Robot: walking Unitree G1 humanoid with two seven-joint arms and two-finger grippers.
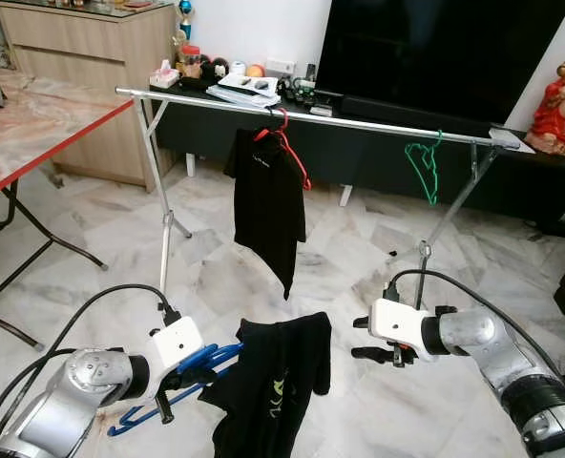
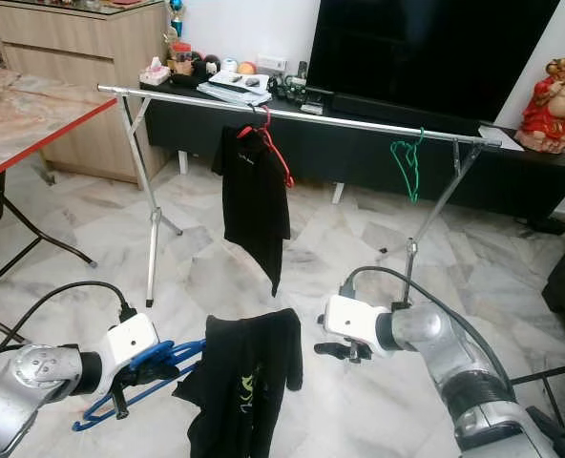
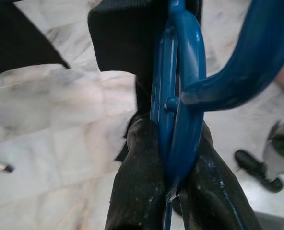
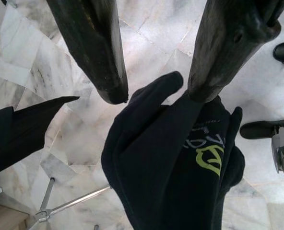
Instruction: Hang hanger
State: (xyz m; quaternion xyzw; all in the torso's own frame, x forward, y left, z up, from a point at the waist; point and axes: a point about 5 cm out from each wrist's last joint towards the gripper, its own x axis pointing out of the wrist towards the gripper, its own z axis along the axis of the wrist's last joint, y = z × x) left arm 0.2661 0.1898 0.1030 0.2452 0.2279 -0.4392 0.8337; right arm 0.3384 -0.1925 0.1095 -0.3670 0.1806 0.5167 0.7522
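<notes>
Left eye view looks down on a glossy veined marble floor crossed by a thin silver metal clothes rail on splayed legs. A black T-shirt on a red hanger hangs limp near the rail's middle, and a bare green wire-thin hanger hangs farther toward the robot's right. Behind the rail stand a low black TV cabinet, a dark screen, and a red figurine; a marble-patterned folding table with a red edge sits at the robot's left.

Low at the left, the silver left arm reaches forward with its white wrist block tilted downward. The left gripper pinches the blue hanger, a smooth, rounded plastic one; in the left wrist view its scuffed black fingers press together on the doubled blue bar. A second black T-shirt with yellow-green print, soft and creased, hangs from this hanger, well below the rail and near the floor.

The right arm bends inward at the right, its forearm slanting downward and pointing toward the garment. The right gripper holds nothing; in the right wrist view its two blunt fingers stand spread apart above the dark cloth.
</notes>
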